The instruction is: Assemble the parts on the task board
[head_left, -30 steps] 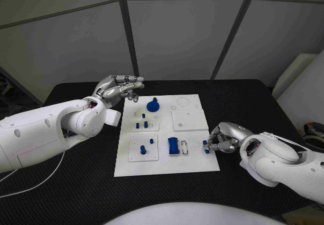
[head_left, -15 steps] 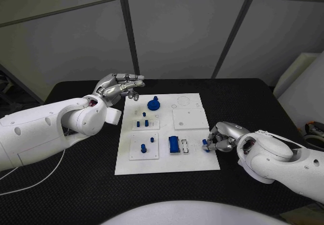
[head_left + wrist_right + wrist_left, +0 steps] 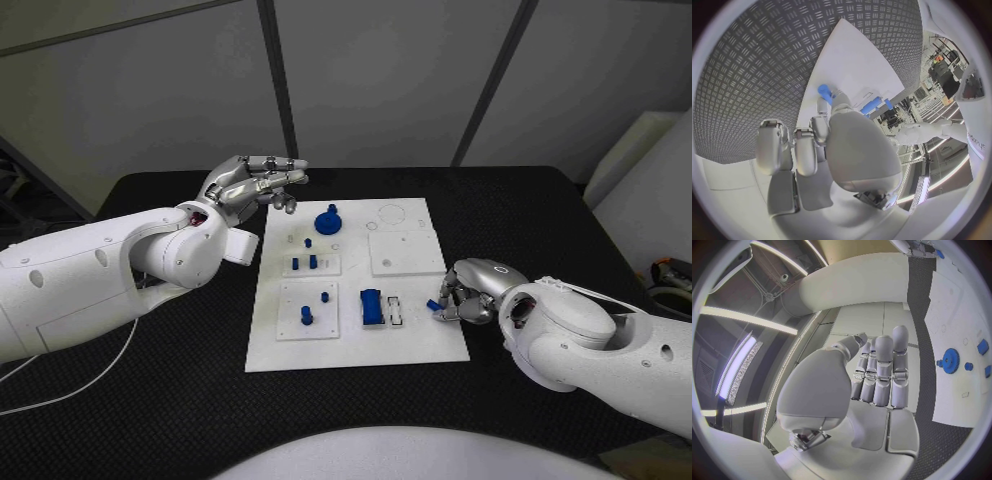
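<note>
A small blue part (image 3: pixel 434 304) sits pinched in the fingertips of the right hand (image 3: pixel 464 296), at the task board (image 3: pixel 418 345)'s right edge. Beyond the board's far left corner, the left hand (image 3: pixel 254 182) hovers with fingers together, holding nothing.

Black tabletop (image 3: pixel 173 400) w/ fine textured surface in front of me. Behind it, grey wall panels (image 3: pixel 382 75) split by dark vertical strips (image 3: pixel 277 80). Long ceiling light strips (image 3: pixel 745 320) glow overhead.
</note>
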`<state>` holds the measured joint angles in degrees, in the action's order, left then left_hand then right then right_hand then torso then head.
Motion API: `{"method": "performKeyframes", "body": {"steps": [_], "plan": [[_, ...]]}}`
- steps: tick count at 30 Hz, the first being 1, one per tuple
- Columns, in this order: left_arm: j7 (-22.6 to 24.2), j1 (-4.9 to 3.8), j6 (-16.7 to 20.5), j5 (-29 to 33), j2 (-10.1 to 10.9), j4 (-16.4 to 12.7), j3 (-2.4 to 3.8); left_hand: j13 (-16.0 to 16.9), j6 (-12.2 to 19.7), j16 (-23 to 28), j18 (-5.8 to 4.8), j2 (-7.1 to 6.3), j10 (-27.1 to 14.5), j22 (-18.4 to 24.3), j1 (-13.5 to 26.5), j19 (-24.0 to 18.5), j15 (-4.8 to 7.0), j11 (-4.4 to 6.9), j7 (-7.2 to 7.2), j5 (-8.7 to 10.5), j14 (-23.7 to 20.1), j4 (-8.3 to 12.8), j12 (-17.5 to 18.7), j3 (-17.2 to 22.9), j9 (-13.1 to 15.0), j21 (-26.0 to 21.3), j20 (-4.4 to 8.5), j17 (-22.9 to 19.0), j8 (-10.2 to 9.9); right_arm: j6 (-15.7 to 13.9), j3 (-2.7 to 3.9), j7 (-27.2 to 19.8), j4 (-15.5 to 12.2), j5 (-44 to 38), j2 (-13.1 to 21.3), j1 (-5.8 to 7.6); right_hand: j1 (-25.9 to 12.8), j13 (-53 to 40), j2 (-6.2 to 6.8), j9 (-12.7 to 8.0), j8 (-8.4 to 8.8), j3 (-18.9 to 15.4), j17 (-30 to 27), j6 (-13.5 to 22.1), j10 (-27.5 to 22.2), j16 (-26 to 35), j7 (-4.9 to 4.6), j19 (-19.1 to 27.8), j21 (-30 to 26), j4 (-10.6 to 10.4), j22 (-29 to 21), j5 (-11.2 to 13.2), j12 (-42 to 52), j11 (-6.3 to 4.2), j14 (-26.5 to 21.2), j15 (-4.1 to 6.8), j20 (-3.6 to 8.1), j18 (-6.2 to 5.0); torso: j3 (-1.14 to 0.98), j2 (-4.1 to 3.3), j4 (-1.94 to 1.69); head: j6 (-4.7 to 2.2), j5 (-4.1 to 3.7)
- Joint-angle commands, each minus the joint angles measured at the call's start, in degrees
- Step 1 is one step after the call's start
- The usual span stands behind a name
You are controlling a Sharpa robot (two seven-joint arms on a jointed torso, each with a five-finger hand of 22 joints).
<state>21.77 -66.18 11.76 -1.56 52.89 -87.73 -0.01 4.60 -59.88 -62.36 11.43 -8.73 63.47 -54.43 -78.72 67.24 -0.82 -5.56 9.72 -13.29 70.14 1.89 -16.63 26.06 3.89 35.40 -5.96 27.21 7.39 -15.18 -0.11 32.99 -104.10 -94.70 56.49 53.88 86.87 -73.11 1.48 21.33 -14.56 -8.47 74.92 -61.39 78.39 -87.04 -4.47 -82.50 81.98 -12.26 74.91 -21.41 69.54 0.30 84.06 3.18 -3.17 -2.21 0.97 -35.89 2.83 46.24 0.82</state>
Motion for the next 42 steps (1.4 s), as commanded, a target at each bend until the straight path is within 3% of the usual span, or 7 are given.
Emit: {"method": "performKeyframes", "body": {"steps": [1,6,9,26,32,39,42], "plan": [[0.53,-0.07,-0.61,0.04,0.05,-0.19,0.04,-0.02,0.43,0.11,-0.95,0.2,-0.23,0.06,0.32,-0.05,0.03,0.0,0.1,0.28,-0.41,0.0,-0.33,-0.22,-0.04,-0.18,-0.37,0.03,0.3,2.48,-0.56,2.86,0.1,-1.27,-0.01,-0.62,2.47,0.21,-1.77,-0.11,0.2,0.93,8.5,-0.24,0.06,0.23,0.24,0.13,-0.33,0.12,6.52,-0.73,-0.37,-0.48,4.55,0.53,0.31,-0.49,0.01,0.02,-0.03,-0.13,0.08],[0.54,-0.07,-0.6,0.04,0.07,-0.21,0.04,-0.03,0.44,0.09,-0.95,0.23,-0.25,0.07,0.26,-0.05,0.04,0.01,0.09,0.27,-0.4,0.03,-0.35,-0.21,-0.04,-0.19,-0.37,0.04,0.31,-0.15,-0.55,4.1,-0.93,0.46,0.34,-0.64,2.66,0.02,-1.25,-0.11,0.17,3.07,8.61,-0.62,0.27,0.2,0.4,-0.05,-0.19,-0.55,6.69,-4.89,-0.27,-0.63,4.58,0.65,0.44,-0.45,0.04,0.06,-0.01,-0.22,0.13],[0.54,-0.07,-0.59,0.04,0.06,-0.22,0.04,-0.03,0.44,0.09,-0.95,0.23,-0.25,0.07,0.26,-0.05,0.04,0.01,0.09,0.27,-0.4,0.03,-0.35,-0.21,-0.04,-0.19,-0.37,0.04,0.31,-2.13,-0.54,4.96,-1.75,2.13,0.72,-0.63,2.37,-0.22,-1.23,-0.05,0.1,3.93,8.83,-0.75,0.56,0.1,0.53,-0.26,0.02,-1.06,6.93,-5.9,0.01,-0.72,4.64,0.72,0.48,-0.38,0.06,0.05,-0.04,-0.32,0.06],[0.48,-0.08,-0.48,0.04,0.07,-0.37,0.04,-0.03,0.46,-0.02,-0.93,0.28,-0.29,0.08,0.14,-0.03,0.06,0.03,0.08,0.25,-0.33,0.1,-0.4,-0.17,-0.04,-0.21,-0.36,0.25,0.32,-11.62,-0.45,5.11,-6.11,6.49,1.13,-0.52,-0.61,-1.16,1.06,0.43,-0.43,6.92,9.92,-1.26,1.7,-0.43,0.93,-1.34,1.15,-4.05,8.12,-7.53,1.11,-1.03,4.88,0.99,0.73,-0.02,0.0,0.01,-0.01,-0.69,0.32],[0.48,-0.08,-0.68,0.04,0.02,-0.35,0.04,-0.03,0.45,0.08,-0.93,0.31,-0.3,0.08,0.09,-0.01,0.06,0.03,0.07,0.24,-0.41,0.13,-0.42,-0.16,-0.04,-0.2,-0.35,0.0,0.33,-12.21,-0.44,4.33,-6.15,8.58,-0.17,-0.51,-1.97,-1.36,1.39,0.52,-0.51,7.46,10.17,-1.33,1.92,-0.56,0.97,-1.46,1.28,-4.39,8.26,-7.77,1.32,-1.06,4.94,1.03,0.77,0.02,-0.02,-0.04,-0.1,-0.71,0.38],[0.46,-0.08,-0.79,0.04,0.12,-0.33,0.04,-0.03,0.45,0.09,-0.93,0.31,-0.3,0.08,0.08,-0.01,0.06,0.03,0.07,0.24,-0.41,0.14,-0.42,-0.15,-0.03,-0.2,-0.35,-0.02,0.33,-10.54,-0.44,3.56,-4.61,11.87,-2.06,-0.48,-3.95,-1.5,1.7,0.61,-0.6,8.09,10.28,-1.43,2.04,-0.61,1.01,-1.54,1.37,-4.43,8.37,-8.17,1.42,-1.09,4.96,1.04,0.79,0.05,0.05,-0.01,-0.06,-0.75,0.52],[0.45,-0.09,-0.88,0.04,0.02,-0.34,0.04,-0.03,0.45,0.09,-0.93,0.31,-0.3,0.08,0.08,-0.01,0.06,0.03,0.07,0.24,-0.41,0.14,-0.42,-0.15,-0.03,-0.2,-0.35,-0.02,0.33,-10.0,-0.44,3.36,-3.67,12.67,-3.36,-0.47,-5.2,-1.62,1.54,0.69,-0.71,8.56,10.32,-1.57,2.16,-0.63,1.1,-1.56,1.39,-4.46,8.41,-8.39,1.54,-1.13,4.96,1.07,0.81,0.05,-0.03,-0.11,-0.1,-0.84,0.56]]}}
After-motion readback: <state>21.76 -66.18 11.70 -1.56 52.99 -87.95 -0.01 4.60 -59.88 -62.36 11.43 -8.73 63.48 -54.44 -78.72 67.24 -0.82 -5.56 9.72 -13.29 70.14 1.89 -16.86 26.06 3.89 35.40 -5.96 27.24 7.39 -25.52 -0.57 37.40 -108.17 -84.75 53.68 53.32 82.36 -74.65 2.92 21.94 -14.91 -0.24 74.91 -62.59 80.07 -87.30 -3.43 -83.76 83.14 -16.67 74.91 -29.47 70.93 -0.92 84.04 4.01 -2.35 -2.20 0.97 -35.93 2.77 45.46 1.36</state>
